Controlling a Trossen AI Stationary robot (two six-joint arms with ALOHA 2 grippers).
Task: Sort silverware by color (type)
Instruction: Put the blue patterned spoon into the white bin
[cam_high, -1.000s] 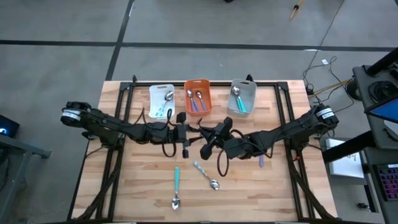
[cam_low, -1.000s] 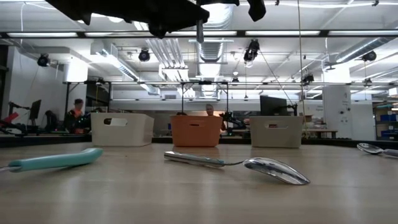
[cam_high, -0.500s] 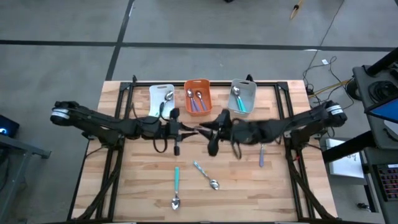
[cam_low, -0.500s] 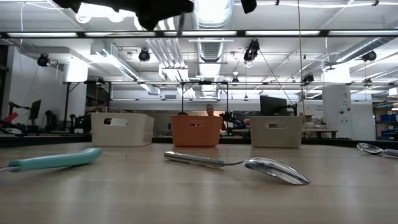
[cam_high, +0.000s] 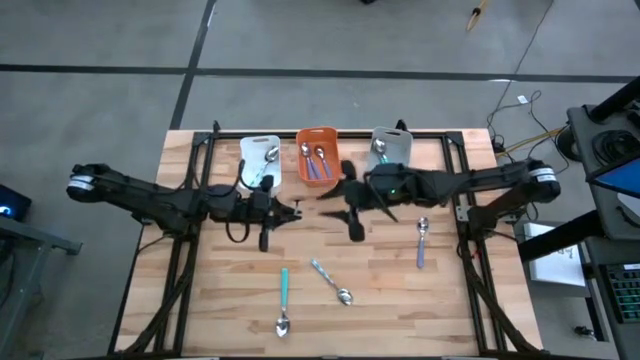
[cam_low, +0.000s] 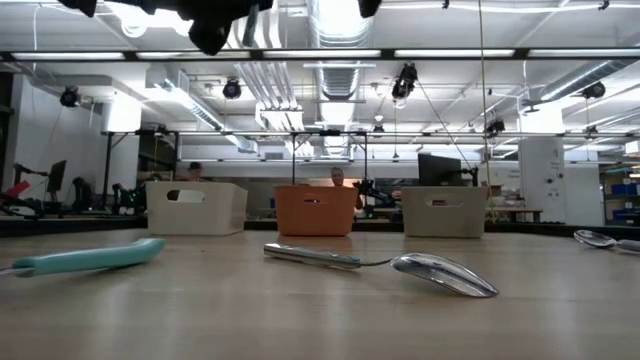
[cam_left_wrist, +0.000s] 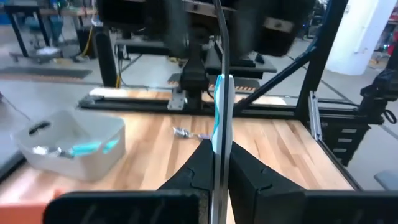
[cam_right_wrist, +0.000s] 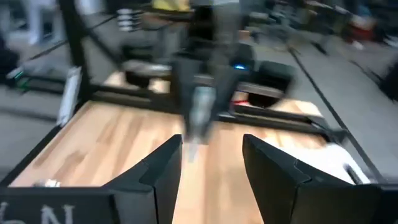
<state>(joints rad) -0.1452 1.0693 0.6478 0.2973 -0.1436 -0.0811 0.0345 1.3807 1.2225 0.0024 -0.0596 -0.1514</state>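
Note:
My left gripper (cam_left_wrist: 215, 163) is shut on a spoon with a light-blue handle (cam_left_wrist: 222, 115), held above the middle of the table (cam_high: 293, 212). My right gripper (cam_right_wrist: 211, 152) stands open just beyond it toward the far right (cam_high: 332, 194), with nothing between its fingers. Three spoons lie flat on the wood: a teal-handled one (cam_high: 284, 296), a pale one (cam_high: 331, 281) and a purple one (cam_high: 421, 243). The white bin (cam_high: 259, 161), orange bin (cam_high: 318, 155) and grey bin (cam_high: 391, 155) at the far edge hold more spoons. My left gripper pinches the spoon's light-blue handle (cam_left_wrist: 219, 144) between its two fingers. The fingers reach level from the table's left. The spoon sticks out past the fingertips, its thin metal neck (cam_left_wrist: 219, 37) leading on, and it is lifted clear of the table.
A black frame (cam_high: 455, 170) runs round the table's edges. In the low view the teal handle (cam_low: 88, 258) and the pale spoon (cam_low: 385, 264) lie near the front, with both arms high overhead (cam_low: 210, 18). People show in the room behind the bins.
My right gripper has risen a little. My left arm has drawn back a little toward the table's left edge. The spoons on the table have stayed put.

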